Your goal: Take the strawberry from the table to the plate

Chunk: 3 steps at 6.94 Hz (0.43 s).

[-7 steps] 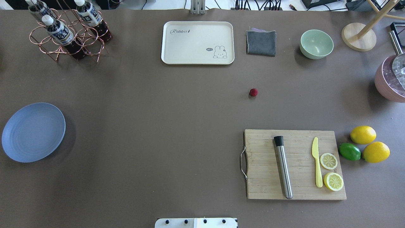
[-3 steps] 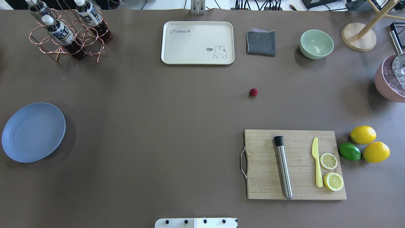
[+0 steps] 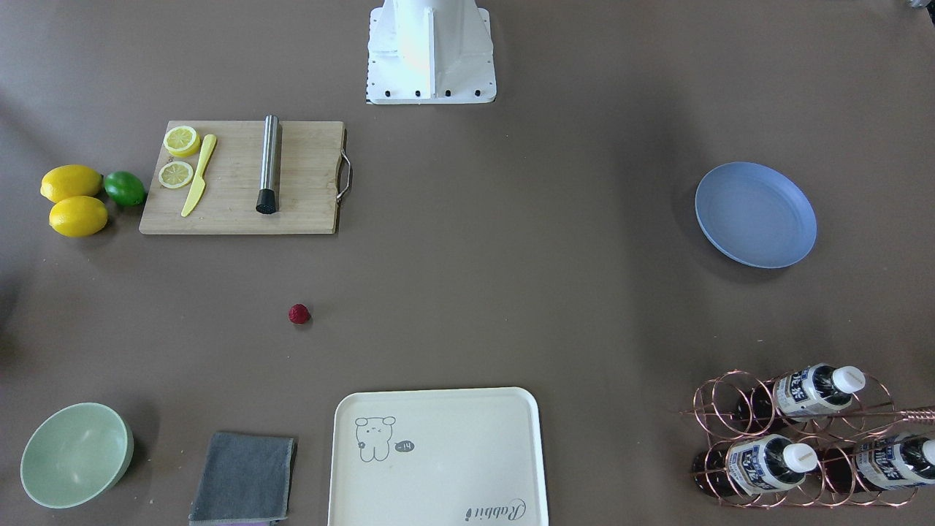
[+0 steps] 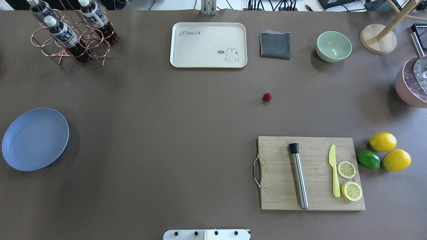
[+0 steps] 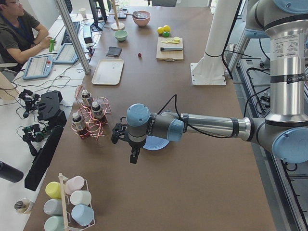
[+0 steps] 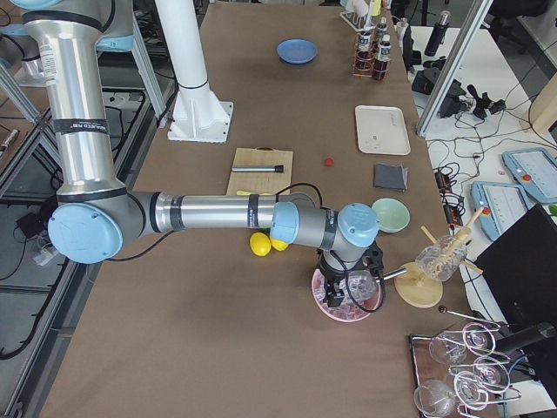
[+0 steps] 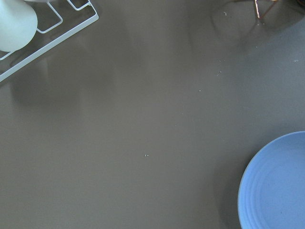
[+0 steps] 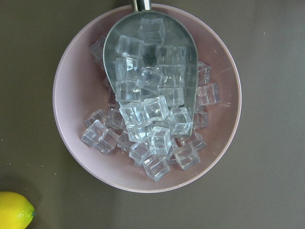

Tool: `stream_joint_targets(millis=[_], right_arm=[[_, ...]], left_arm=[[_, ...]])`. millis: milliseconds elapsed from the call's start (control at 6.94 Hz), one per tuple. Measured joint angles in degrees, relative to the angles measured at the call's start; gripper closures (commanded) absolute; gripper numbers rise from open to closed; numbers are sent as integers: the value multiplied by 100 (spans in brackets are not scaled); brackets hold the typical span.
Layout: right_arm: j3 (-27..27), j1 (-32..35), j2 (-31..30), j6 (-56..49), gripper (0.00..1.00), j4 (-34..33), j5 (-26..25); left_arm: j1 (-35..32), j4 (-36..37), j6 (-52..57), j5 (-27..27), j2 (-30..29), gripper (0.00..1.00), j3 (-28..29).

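Observation:
The small red strawberry lies alone on the brown table, between the cream tray and the cutting board; it also shows in the front view. The light blue plate rests at the table's left edge, its rim showing in the left wrist view. My left gripper hangs over the table near the plate, far from the strawberry. My right gripper hovers above the pink ice bowl. Both show only in the side views, so I cannot tell whether they are open or shut.
A wooden cutting board carries a steel muddler, a yellow knife and lemon slices. Two lemons and a lime lie to its right. A cream tray, grey cloth, green bowl and bottle rack line the far side.

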Motion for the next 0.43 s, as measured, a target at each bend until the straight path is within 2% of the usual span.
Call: stream_joint_targets(millis=[432], right_arm=[[137,-4,-24,152,0,-3,34]], left_arm=[[282,-46,-167,13,37,3,-66]])
